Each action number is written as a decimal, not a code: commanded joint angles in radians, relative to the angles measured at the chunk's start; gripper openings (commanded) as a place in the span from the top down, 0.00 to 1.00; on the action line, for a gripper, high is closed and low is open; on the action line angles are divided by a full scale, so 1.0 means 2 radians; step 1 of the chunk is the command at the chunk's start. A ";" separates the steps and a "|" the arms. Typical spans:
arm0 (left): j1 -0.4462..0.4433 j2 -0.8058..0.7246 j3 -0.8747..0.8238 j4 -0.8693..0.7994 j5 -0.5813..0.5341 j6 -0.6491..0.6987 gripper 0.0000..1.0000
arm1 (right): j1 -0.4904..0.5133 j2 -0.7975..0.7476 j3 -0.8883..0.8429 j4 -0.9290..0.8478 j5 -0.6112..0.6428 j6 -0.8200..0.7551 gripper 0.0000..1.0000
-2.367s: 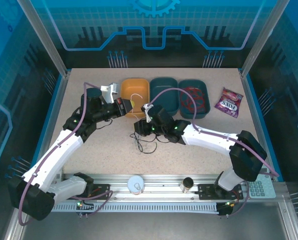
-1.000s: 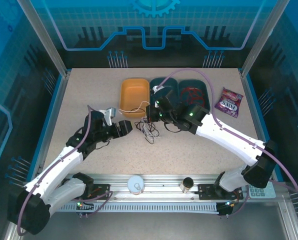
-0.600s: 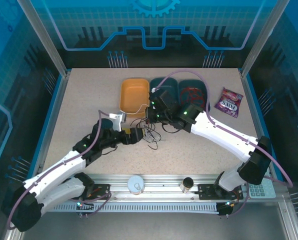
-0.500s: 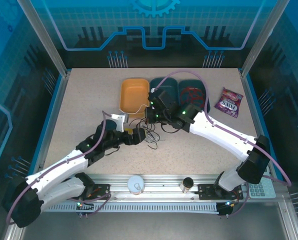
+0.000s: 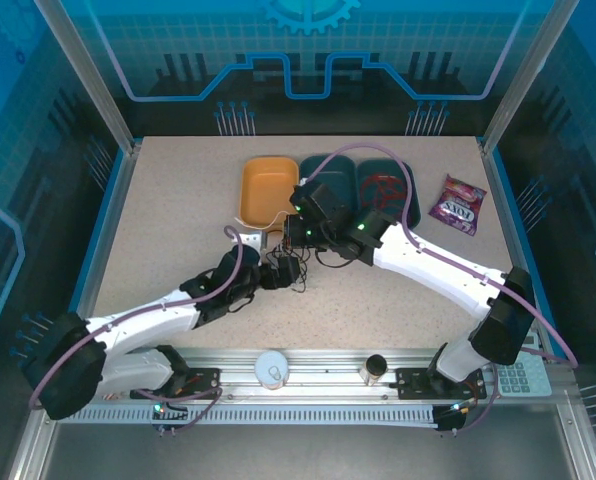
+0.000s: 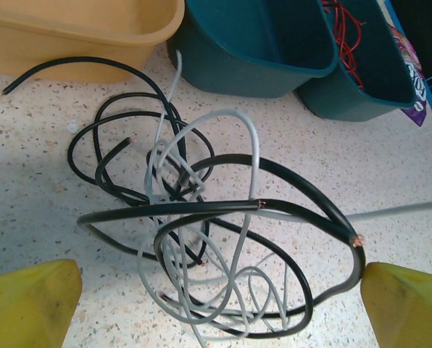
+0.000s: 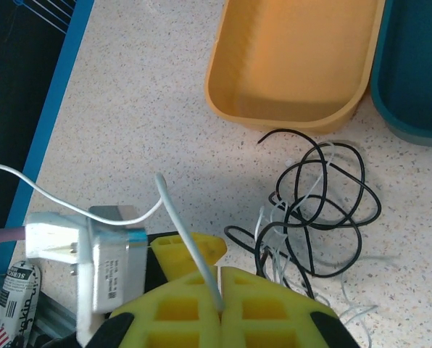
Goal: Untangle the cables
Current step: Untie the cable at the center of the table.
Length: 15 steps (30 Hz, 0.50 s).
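The black cable (image 6: 288,185) and the white-grey cable (image 6: 241,138) lie looped through each other in one tangle (image 5: 296,268) on the speckled table, just in front of the orange bin (image 5: 268,185). My left gripper (image 6: 216,312) is open wide, with its yellow fingertips (image 6: 27,304) on either side of the tangle and touching nothing. My right gripper (image 7: 222,279) is shut on a free end of the white-grey cable (image 7: 183,225), just above the tangle (image 7: 317,210). The red cable (image 5: 383,192) is coiled in the right-hand teal bin (image 5: 410,205).
An empty teal bin (image 6: 252,43) stands between the orange bin (image 6: 78,32) and the red cable's bin. A purple snack packet (image 5: 456,204) lies at the back right. A white cup (image 5: 271,368) and a small jar (image 5: 376,368) sit on the front rail.
My left arm has swung right and forward to the tangle and its jaws have opened fully. My right gripper has closed and shifted slightly toward the tangle.
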 commanded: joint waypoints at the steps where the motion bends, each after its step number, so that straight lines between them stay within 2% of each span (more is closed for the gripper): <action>1: -0.003 0.015 0.025 -0.007 -0.019 -0.012 0.01 | 0.008 0.006 0.004 0.004 0.001 0.011 1.00; 3: -0.002 0.021 0.031 -0.032 -0.030 -0.018 0.03 | 0.008 0.002 0.011 -0.009 0.011 0.006 1.00; 8: 0.008 0.014 0.005 -0.061 -0.037 -0.042 0.38 | 0.004 -0.019 0.038 -0.050 0.043 -0.024 1.00; 11: 0.030 0.005 -0.022 -0.060 -0.019 -0.066 0.51 | 0.004 -0.028 0.057 -0.069 0.051 -0.042 1.00; 15: 0.048 -0.011 -0.046 -0.064 -0.010 -0.086 0.59 | 0.003 -0.035 0.079 -0.085 0.064 -0.062 1.00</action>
